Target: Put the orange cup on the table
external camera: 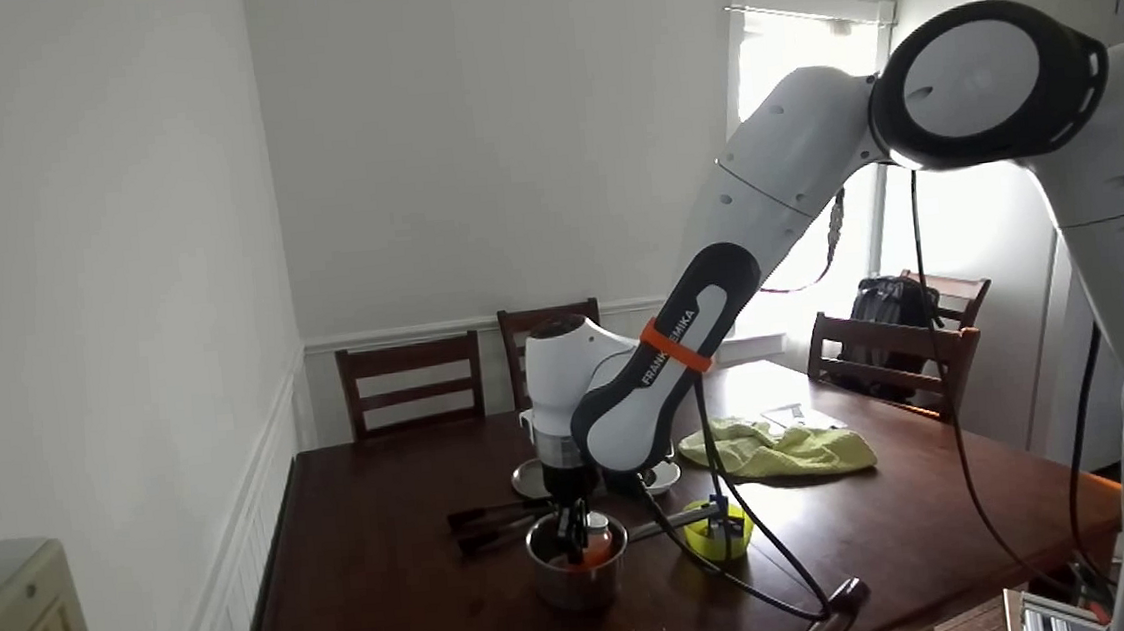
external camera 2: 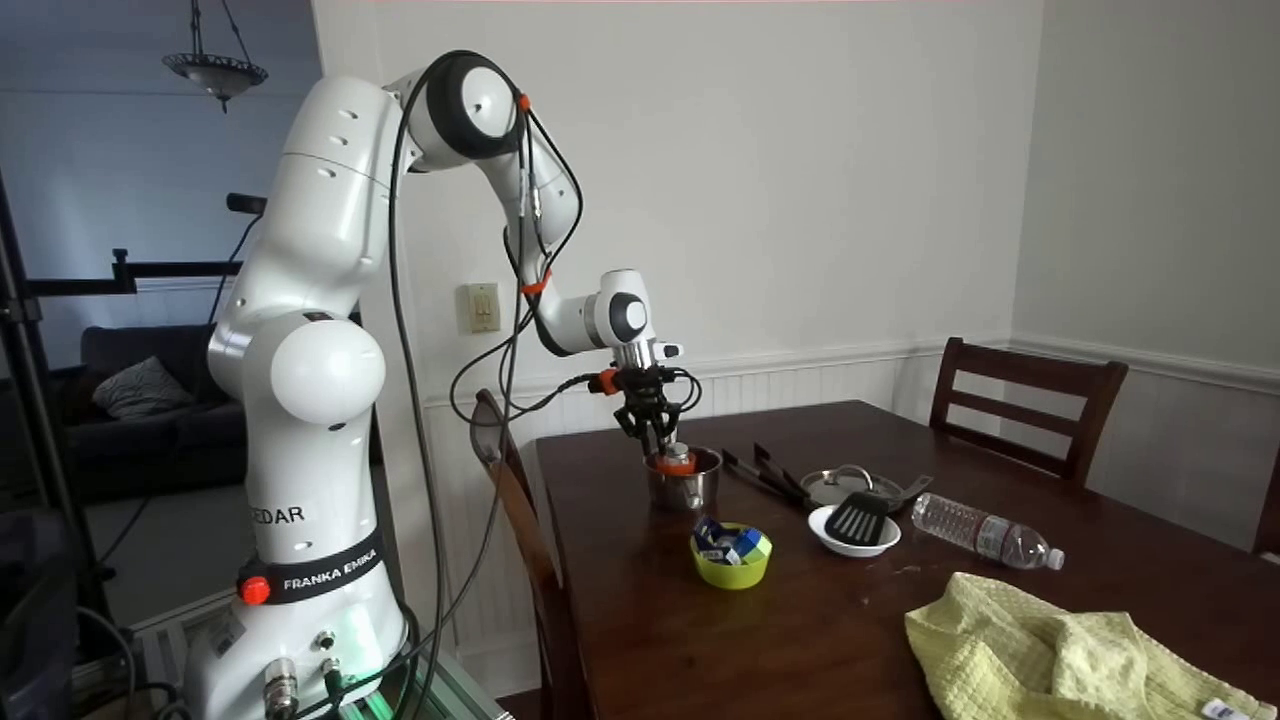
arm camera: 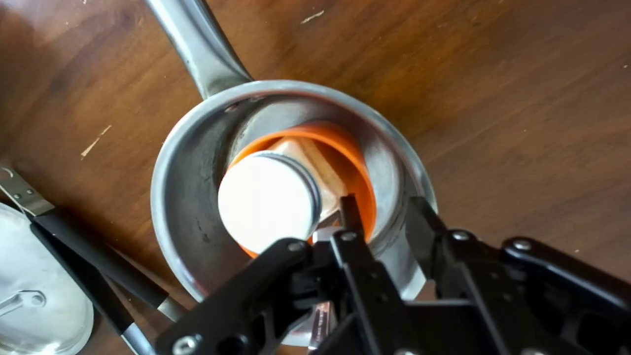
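One table (external camera 2: 760, 650), dark brown and smooth, across the lower part of both exterior views. White arm (external camera: 781, 168), bent and reaching down over that surface. Several dark wooden chairs (external camera: 410, 358) along the table's edges, with a black bag (external camera: 893, 314) by one of them in an exterior view. Crumpled yellow-green towel (external camera 2: 1060, 650) on the table, well apart from the pot (arm camera: 187, 217). Black gripper (arm camera: 383, 202) at the end of the arm, pointed down at that same pot: silver, single-handled, upright on the table.

Black-handled utensils (arm camera: 106, 259) just beside the pot, between pot and lid (arm camera: 44, 266) in the wrist view. Clear bottle (external camera 2: 965, 525) on its side, near the white bowl (external camera 2: 835, 546). Across that bowl, a black slotted spatula (external camera 2: 858, 520). Green bowl (external camera 2: 730, 575) near the pot in both exterior views, with blue items (external camera 2: 730, 540) inside, too bunched to tell apart.

Orange cup (arm camera: 357, 177) inside the pot. Within the cup, a white-capped container (arm camera: 266, 202), cap above the rim.

Jaws parted by a moderate gap, cup wall between the fingers (arm camera: 351, 217) in the wrist view: one fingertip over the inside of the cup, the opposite one outside, toward the pot's rim. Contact with the cup: cannot tell.
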Robot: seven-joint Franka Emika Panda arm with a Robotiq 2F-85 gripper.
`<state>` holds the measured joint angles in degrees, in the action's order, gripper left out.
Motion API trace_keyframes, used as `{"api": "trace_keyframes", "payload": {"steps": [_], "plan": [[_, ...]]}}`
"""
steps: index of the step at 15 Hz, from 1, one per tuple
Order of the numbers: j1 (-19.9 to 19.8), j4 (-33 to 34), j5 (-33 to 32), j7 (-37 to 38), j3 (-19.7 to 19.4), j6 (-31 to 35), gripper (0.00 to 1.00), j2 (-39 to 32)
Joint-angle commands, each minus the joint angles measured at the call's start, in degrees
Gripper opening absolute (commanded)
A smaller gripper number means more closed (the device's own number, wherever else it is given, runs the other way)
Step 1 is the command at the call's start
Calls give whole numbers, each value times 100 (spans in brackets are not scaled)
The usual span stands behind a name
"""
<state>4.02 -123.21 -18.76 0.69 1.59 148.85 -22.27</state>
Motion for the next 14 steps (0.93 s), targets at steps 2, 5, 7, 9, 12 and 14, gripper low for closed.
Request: {"api": "trace_keyframes", "payload": {"steps": [2, 5, 7, 9, 12, 14], "plan": [[27, 272, 127, -175, -61, 50, 14, -380], [30, 390, 153, -165, -77, -28, 13, -527], [72, 404, 115, -84, -115, -70, 3, -471], [125, 291, 60, 3, -146, -85, 0, -278], [157, 136, 83, -18, -99, -146, 1, -39], [266, -49, -50, 85, -140, -88, 1, 302]]}}
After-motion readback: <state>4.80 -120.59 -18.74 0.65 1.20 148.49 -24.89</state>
